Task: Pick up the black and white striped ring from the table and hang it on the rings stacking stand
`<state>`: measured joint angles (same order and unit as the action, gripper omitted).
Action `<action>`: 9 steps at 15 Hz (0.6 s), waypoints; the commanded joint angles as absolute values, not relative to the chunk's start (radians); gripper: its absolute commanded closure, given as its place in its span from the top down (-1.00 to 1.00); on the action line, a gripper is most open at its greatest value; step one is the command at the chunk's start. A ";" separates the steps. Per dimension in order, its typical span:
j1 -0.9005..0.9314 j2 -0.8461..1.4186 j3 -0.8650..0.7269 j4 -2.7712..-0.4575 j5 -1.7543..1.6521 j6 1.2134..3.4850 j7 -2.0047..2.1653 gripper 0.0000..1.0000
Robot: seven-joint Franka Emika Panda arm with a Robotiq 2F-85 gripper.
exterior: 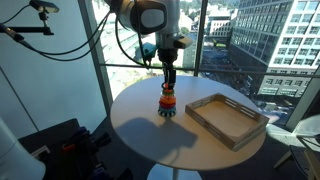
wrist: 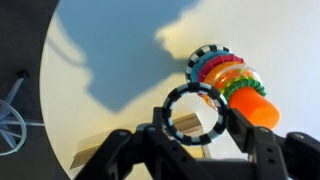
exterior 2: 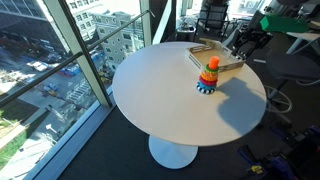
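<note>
My gripper (wrist: 197,118) is shut on the black and white striped ring (wrist: 168,113) and holds it up off the table (exterior: 140,130). The rings stacking stand (wrist: 238,88) lies just beyond the ring in the wrist view, with an orange top, coloured rings below it and a striped ring at its base. In an exterior view my gripper (exterior: 168,74) hangs right above the stand (exterior: 167,102). In the other exterior view the stand (exterior 2: 209,74) is on the table's far side with my gripper (exterior 2: 240,44) near it. The held ring is visible just above the stand in the first exterior view, but not clear in the second.
A rectangular wooden tray (exterior: 228,118) lies on the white round table next to the stand; it also shows in the other exterior view (exterior 2: 222,56). Large windows stand close behind the table. Cables and equipment lie on the floor (exterior: 60,145).
</note>
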<state>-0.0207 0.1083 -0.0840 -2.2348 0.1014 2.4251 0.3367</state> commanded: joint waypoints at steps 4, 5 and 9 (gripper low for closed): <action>-0.013 0.119 -0.055 -2.162 0.116 2.377 0.373 -0.18; -0.012 0.126 -0.052 -2.150 0.116 2.373 0.376 -0.18; -0.005 0.153 -0.044 -2.113 0.106 2.348 0.399 -0.18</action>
<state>-0.0112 0.1200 -0.0493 -2.1704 0.1040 2.3956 0.3668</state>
